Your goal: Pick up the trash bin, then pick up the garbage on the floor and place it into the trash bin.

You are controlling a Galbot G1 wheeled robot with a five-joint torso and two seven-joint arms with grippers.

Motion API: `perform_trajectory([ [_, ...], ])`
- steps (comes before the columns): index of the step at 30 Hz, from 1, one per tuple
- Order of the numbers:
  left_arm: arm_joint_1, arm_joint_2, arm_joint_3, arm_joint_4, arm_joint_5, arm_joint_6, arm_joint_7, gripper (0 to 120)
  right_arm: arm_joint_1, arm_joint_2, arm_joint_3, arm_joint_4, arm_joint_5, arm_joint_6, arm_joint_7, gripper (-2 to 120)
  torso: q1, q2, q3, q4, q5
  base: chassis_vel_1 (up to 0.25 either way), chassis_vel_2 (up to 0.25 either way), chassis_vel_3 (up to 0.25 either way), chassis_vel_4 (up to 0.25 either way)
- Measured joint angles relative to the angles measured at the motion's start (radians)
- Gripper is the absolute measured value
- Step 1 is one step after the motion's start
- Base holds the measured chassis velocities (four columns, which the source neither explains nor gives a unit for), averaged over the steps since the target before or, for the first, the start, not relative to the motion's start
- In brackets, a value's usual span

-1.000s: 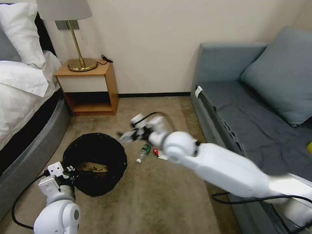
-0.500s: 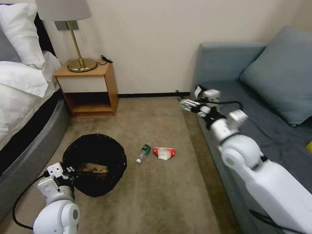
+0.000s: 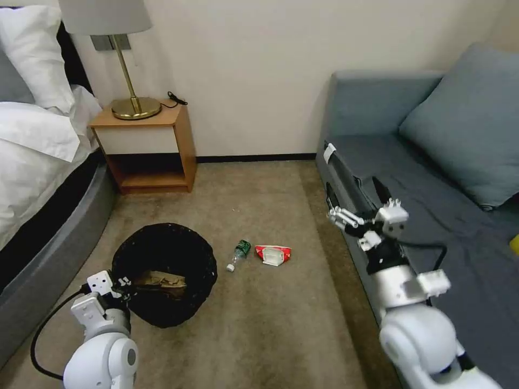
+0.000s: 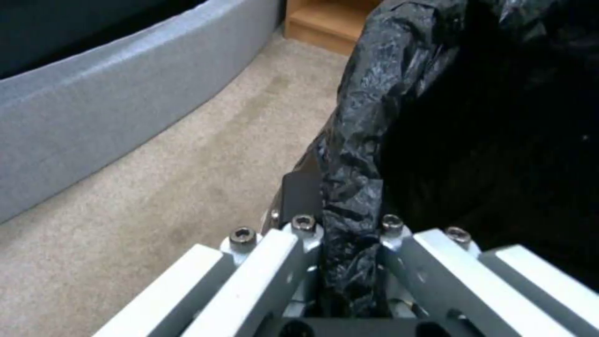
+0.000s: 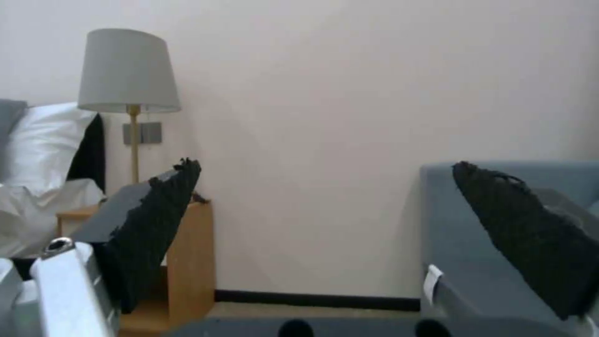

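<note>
two pieces of garbage lie on the carpet (image 3: 259,319) between the bin (image 3: 165,273) and the sofa (image 3: 432,178): a clear bottle (image 3: 238,254) with a green label and, just beside it, a red-and-white packet (image 3: 273,254). tan and gold-brown litter (image 3: 160,279) rests at the bottom of the bin. the left gripper (image 4: 349,243) is clamped on the bin's near rim, its fingers pinching a fold of the black liner (image 4: 368,140). the right gripper (image 3: 357,213) hangs raised over the sofa's front edge, well apart from the litter, with its toothed pads (image 5: 156,224) spread and nothing between them. likely faults, as a judgement: the grip may hold mostly bag film rather than the rigid rim, so the liner could slip or tear and tip the bin; the round bottle could roll on contact; the flat packet gives little edge above the pile, so the pads may snag carpet; and the two pieces lie close enough that reaching for one may nudge the other. setting: a bedroom with beige low-pile carpet, a bed (image 3: 38,162) on the left, a wooden nightstand (image 3: 146,148) bearing a brass lamp (image 3: 116,54), and a plain pale wall (image 3: 259,70) with dark skirting.
</note>
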Motion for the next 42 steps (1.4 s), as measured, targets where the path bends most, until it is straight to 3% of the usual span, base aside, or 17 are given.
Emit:
perform_trajectory([
  [8, -0.003, 0.006, -0.002, -0.001, -0.003, -0.002, 0.001, 2, -0.039, 0.071, -0.021, -0.018, -0.059, 0.013, -0.017, 100, 0.000, 0.000, 0.000, 0.0000, 0.0000, 0.000, 0.000, 0.000, 0.000],
  [23, -0.022, 0.005, -0.017, 0.020, -0.018, 0.001, 0.001, 2, -0.007, 0.061, -0.031, -0.070, -0.052, 0.015, -0.022, 100, 0.000, 0.000, 0.000, 0.0000, 0.0001, -0.005, 0.006, 0.006, -0.008],
  [42, -0.027, 0.010, -0.040, -0.004, -0.046, 0.014, -0.002, 2, 0.006, 0.040, -0.038, -0.102, -0.045, 0.012, -0.022, 100, 0.000, 0.000, 0.000, 0.0000, 0.0003, -0.128, 0.128, 0.122, -0.122],
])
